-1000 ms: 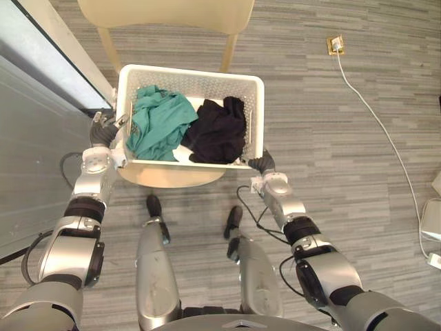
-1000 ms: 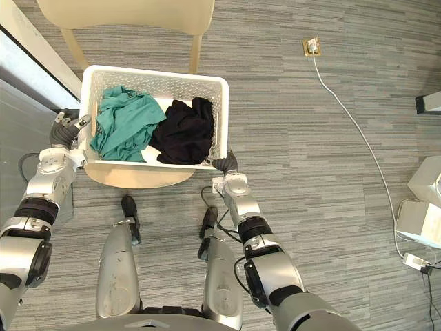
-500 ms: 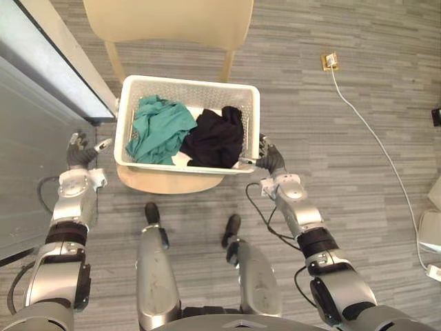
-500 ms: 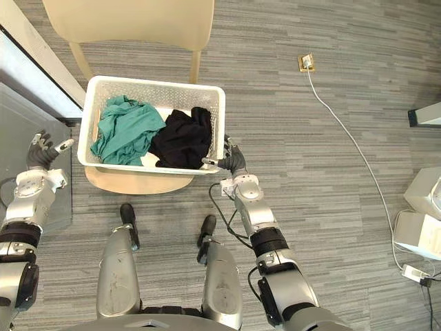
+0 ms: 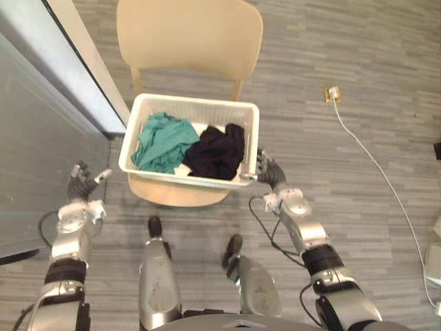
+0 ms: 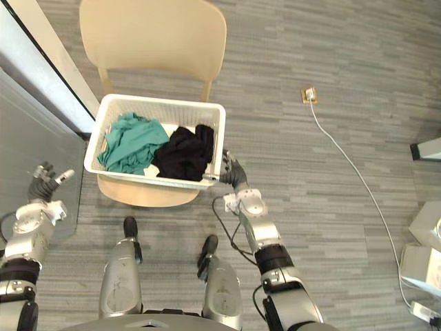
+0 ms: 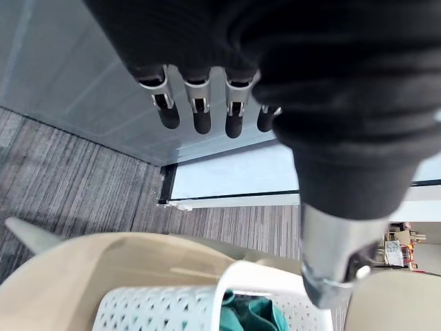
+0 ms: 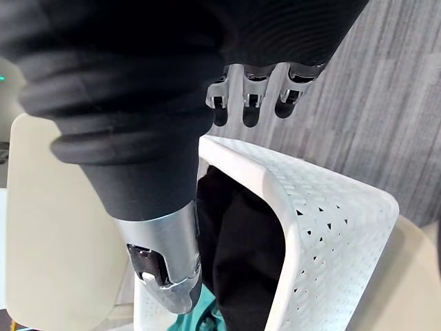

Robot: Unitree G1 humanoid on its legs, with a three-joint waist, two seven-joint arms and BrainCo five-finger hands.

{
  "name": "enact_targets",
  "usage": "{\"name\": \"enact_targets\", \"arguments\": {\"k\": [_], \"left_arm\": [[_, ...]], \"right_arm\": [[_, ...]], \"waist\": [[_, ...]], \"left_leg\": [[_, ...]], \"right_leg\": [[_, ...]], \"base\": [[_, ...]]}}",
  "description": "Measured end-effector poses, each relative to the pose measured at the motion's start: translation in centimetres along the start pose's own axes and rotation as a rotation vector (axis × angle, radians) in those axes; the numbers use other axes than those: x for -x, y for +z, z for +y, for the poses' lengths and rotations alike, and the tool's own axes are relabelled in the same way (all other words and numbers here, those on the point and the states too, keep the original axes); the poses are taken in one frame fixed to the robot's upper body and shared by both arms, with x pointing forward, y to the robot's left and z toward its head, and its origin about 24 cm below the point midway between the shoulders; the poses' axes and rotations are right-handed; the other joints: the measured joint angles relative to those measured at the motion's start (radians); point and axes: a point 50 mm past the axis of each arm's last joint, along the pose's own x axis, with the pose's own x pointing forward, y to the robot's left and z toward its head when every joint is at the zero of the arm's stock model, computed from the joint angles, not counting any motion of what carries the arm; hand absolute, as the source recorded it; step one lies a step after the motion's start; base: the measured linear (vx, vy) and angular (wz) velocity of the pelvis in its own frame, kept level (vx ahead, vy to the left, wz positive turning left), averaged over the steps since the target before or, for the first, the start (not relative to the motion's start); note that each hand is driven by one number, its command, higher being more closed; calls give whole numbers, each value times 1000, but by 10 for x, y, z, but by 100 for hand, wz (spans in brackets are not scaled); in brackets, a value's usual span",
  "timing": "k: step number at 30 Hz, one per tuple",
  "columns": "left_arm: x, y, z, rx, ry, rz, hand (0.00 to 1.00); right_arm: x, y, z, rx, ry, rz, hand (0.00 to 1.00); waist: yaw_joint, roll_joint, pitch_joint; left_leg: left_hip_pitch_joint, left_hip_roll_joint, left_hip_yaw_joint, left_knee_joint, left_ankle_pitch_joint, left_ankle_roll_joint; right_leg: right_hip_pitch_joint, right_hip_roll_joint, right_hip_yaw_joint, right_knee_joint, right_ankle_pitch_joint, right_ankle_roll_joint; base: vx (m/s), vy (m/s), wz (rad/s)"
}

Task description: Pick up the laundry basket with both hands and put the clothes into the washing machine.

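Left hand [image 5: 81,185]: at the near left, above the floor, well apart from the basket [image 5: 172,176]. Its fingers [image 7: 200,114] are straight and spread, thumb apart. It holds nothing.

Right hand [image 5: 270,172]: at the near right corner of the basket, just beside the right wall. Its fingers [image 8: 249,103] are extended above the rim and are not curled round it; the thumb reaches inward over the rim. It holds nothing. Contact between the hand and the wall cannot be confirmed.

Basket: white, perforated walls, rectangular. It rests upright on the seat of the chair [image 5: 189,41], between the two hands and nearer the right one. The near edge of the seat shows below the basket's near wall.

Contents: a green garment [image 5: 164,141] fills the left half, crumpled. A black garment [image 5: 217,150] fills the right half and touches the green one at the middle. Both lie inside the walls.

Chair: cream, with its back at the far side of the basket.

Glass panel [image 5: 41,138]: runs along the left side from near to far, with a white frame at its far edge.

Socket [image 5: 333,93]: set in the grey floor at the far right, well apart from the chair.
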Motion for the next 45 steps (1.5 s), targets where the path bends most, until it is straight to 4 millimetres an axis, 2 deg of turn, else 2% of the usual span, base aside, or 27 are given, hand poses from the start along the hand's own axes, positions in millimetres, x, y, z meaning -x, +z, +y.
{"name": "enact_targets", "arguments": {"k": [5,10,15,22,25,28,29,30,33,34,37,39,41,42,45], "left_arm": [[17,-27,4,1,-24,71,0],[28,-47,5,11,-19,131,0],[39,-66,0,37,-34,193,0],[54,-85,0,79,-20,256,0],[73,-106,7,86,10,328,0],[99,-135,24,154,123,435,0],[111,-147,29,161,153,484,0],[121,-157,31,163,168,530,0],[140,-176,32,184,197,625,0],[153,-190,29,212,220,694,0],[172,-206,27,236,247,790,0],[187,-218,26,238,261,869,0],[201,-228,22,237,269,946,0],[211,-234,23,214,263,1006,0],[217,-237,23,110,207,1056,0]], "right_arm": [[10,-24,0,6,34,84,0],[18,-59,-10,19,-8,237,0],[25,-81,-16,30,-35,345,0],[30,-85,-24,-25,-102,357,0],[45,-88,-27,-22,-133,338,0],[73,-101,-37,-96,-254,342,0],[87,-112,-40,-111,-292,384,0],[100,-122,-43,-123,-325,424,0],[124,-144,-43,-162,-375,516,0],[143,-163,-40,-200,-402,609,0],[167,-184,-31,-251,-426,721,0],[183,-199,-25,-290,-445,804,0],[202,-213,-18,-364,-496,892,0],[217,-224,-9,-428,-532,967,0],[230,-230,-2,-487,-570,1018,0]], "waist": [[-3,7,-80],[5,15,-118],[6,20,-152],[3,26,-199],[3,28,-224],[-1,31,-255],[-11,32,-267],[-19,34,-275],[-28,35,-279],[-27,35,-284],[-46,39,-297],[-47,41,-304],[-50,45,-307],[-51,45,-307],[-59,44,-308]], "left_leg": [[63,-14,15,-60,14,-5],[129,-40,24,-165,64,-4],[153,-50,25,-216,94,-3],[192,-68,28,-289,126,1],[223,-77,40,-315,128,2],[263,-86,67,-344,128,2],[274,-89,73,-353,128,2],[276,-90,75,-356,128,1],[296,-91,89,-370,130,-1],[318,-91,105,-371,125,-2],[337,-92,110,-372,116,-5],[358,-92,132,-372,109,-7],[379,-94,145,-372,100,-11],[411,-92,164,-375,91,-18],[435,-92,192,-378,83,-19]], "right_leg": [[44,-9,-4,-24,-3,5],[71,-20,-9,-39,-3,7],[85,-22,-18,-65,2,13],[113,-29,-30,-108,20,25],[138,-29,-27,-129,28,33],[157,-29,-8,-150,32,39],[160,-29,-5,-155,32,40],[160,-29,-4,-158,33,41],[164,-28,8,-160,33,41],[175,-28,24,-167,33,42],[195,-27,28,-180,34,42],[201,-26,49,-184,34,39],[215,-26,63,-190,36,37],[232,-25,81,-191,36,37],[235,-23,108,-194,36,38]], "base": [[64,-2,3],[-6,5,4],[-8,14,5],[16,15,4],[57,13,-5],[70,13,-19],[61,13,-11],[51,13,-8],[33,10,-15],[21,10,-21],[13,11,-11],[15,16,-25],[5,20,-28],[-13,14,-33],[-26,11,-31]]}}
